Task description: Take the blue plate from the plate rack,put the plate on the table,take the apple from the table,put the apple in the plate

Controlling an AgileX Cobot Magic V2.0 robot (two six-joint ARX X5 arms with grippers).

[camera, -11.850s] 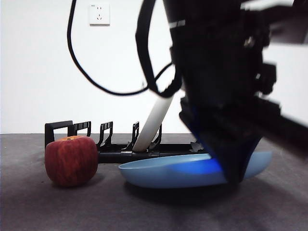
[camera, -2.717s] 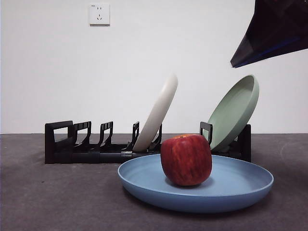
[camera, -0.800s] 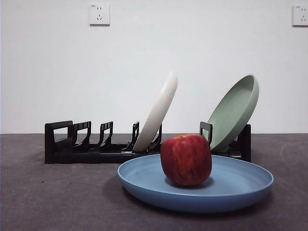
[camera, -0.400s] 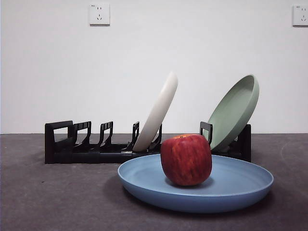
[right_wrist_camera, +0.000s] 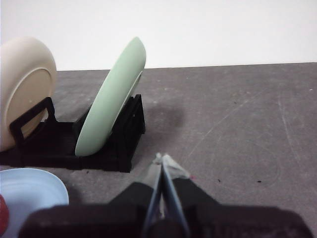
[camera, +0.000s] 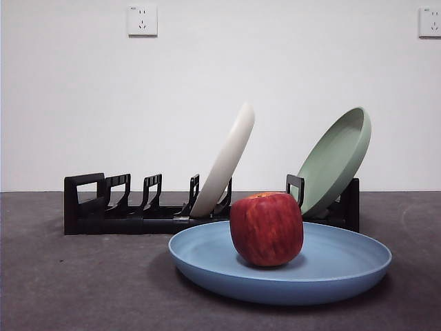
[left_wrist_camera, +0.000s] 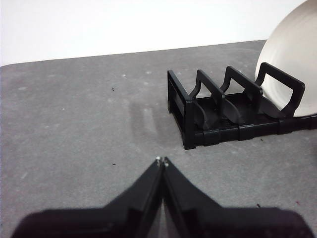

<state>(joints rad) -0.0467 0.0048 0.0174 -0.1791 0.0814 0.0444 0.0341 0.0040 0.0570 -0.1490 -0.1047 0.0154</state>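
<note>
The dark red apple point(camera: 267, 228) sits upright in the middle of the blue plate point(camera: 344, 265), which lies flat on the dark grey table point(camera: 83, 283) in front of the plate rack point(camera: 103, 207). A slice of the blue plate point(right_wrist_camera: 29, 191) and the apple's edge point(right_wrist_camera: 2, 218) show in the right wrist view. My left gripper point(left_wrist_camera: 161, 160) is shut and empty, held back above the table near the rack's point(left_wrist_camera: 223, 116) empty end. My right gripper point(right_wrist_camera: 163, 159) is shut and empty too, off to the side of the rack point(right_wrist_camera: 119, 144). Neither arm appears in the front view.
A cream-white plate point(camera: 227, 158) and a sage-green plate point(camera: 337, 162) lean in the rack's slots. The rack's left holders stand empty. A white wall with two sockets closes off the back.
Long ago an arm held the plate low by the rack, the apple at the left. The apple then sat in the plate; the arm withdrew. Nothing has moved in the last second.
</note>
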